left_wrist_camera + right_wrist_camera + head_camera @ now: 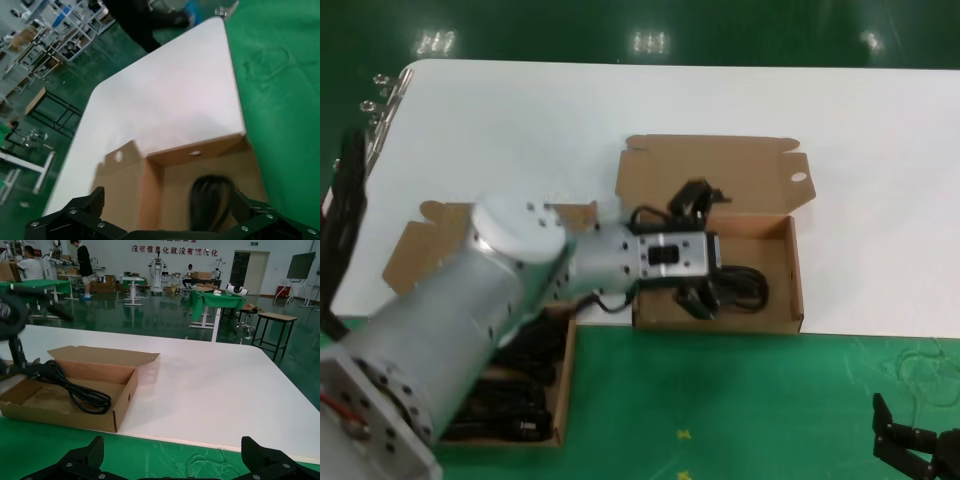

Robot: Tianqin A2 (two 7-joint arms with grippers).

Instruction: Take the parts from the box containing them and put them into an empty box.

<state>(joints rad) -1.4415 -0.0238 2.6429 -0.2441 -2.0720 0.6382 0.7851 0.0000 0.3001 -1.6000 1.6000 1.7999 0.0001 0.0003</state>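
The box with the oval hole in its lid ear lies open at the table's front, and one black power cord lies inside it. My left gripper hovers over this box, open wide, jaws on either side of the cord. In the left wrist view my left gripper shows its fingers far apart, with the cord blurred in the box below them. The other box sits front left, partly hidden under my left arm, with several black cords in it. My right gripper is parked front right, open and empty.
The boxes lie at the front edge of a white table, and a green cloth covers the surface in front. The right wrist view shows the holed box, its cord and my right gripper low over the cloth.
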